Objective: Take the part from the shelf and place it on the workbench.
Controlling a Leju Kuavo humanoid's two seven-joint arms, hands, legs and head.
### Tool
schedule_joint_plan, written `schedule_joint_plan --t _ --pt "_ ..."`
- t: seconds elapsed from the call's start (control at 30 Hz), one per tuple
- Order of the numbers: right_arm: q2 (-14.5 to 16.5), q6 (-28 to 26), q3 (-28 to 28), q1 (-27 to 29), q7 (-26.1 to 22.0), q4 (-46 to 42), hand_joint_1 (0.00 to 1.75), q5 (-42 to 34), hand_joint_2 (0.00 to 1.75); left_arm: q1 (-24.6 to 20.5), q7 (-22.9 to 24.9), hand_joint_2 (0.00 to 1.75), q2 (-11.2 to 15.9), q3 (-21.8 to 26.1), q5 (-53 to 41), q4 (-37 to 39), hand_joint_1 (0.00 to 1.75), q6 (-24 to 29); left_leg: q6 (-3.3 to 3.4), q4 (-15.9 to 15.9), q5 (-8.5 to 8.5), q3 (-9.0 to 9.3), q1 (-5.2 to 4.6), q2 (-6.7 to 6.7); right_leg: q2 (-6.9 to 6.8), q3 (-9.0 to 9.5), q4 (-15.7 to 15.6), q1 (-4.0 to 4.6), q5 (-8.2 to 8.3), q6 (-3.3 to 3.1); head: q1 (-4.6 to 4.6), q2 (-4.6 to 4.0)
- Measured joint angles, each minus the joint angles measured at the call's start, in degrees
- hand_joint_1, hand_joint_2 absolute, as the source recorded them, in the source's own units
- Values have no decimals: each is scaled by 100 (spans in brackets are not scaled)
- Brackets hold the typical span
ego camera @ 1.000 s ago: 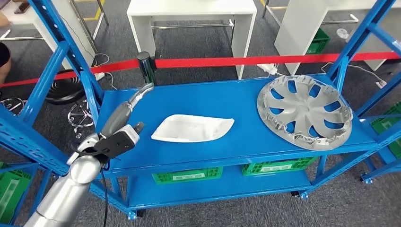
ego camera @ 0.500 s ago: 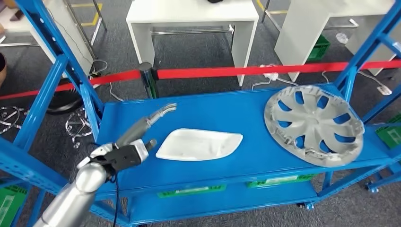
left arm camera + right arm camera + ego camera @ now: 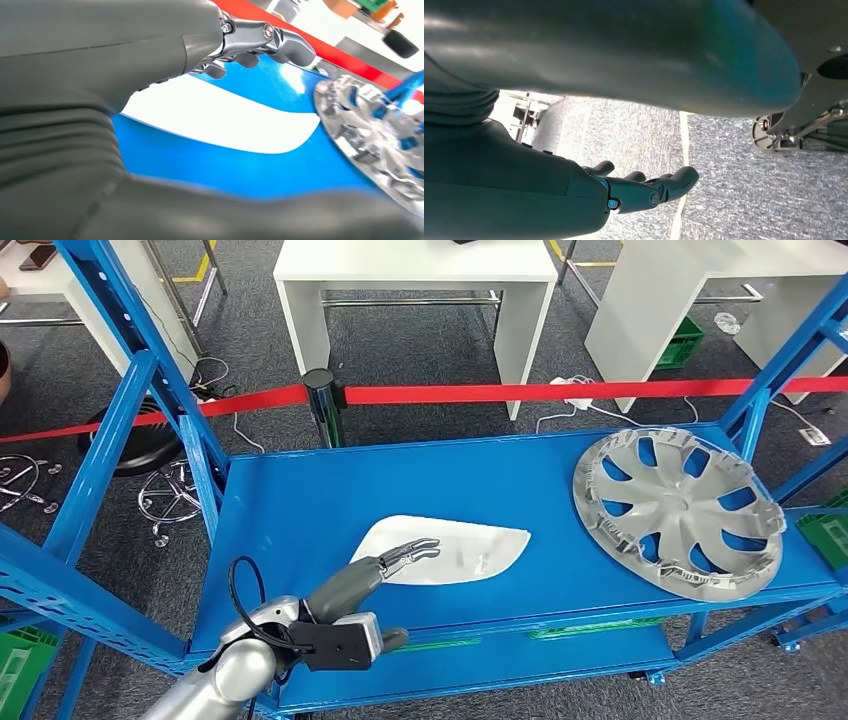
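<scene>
In your head view, the white part [image 3: 447,550] lies flat near the middle of the blue shelf [image 3: 300,500], well apart from the silver wheel cover [image 3: 678,510] at the shelf's right end. Your left hand [image 3: 375,570] reaches over the part's near left end, fingers spread and extended, holding nothing; you cannot tell whether the fingertips touch it. A red barrier tape [image 3: 520,392] runs behind the shelf.

In your left wrist view, the fingers [image 3: 260,42] hover stretched out above the white part [image 3: 220,117], with the wheel cover [image 3: 372,130] beyond it.

In your right wrist view, the right hand [image 3: 644,190] hangs over grey floor [image 3: 734,165], fingers loosely apart, holding nothing.
</scene>
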Motion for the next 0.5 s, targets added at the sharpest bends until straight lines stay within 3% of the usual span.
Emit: schedule_joint_plan --t 0.3,0.5 --pt "0 -36 -4 9 23 0 0 10 0 95 161 175 -24 -172 -928 62 0 842 -28 -16 18 41 6 3 0 12 31 7 -3 3 -1 0" --pt "2 -22 -29 8 38 0 0 13 0 143 302 175 -245 -202 -1810 329 0 1753 -34 -23 22 47 7 2 0 11 38 7 -5 0 -1 0"
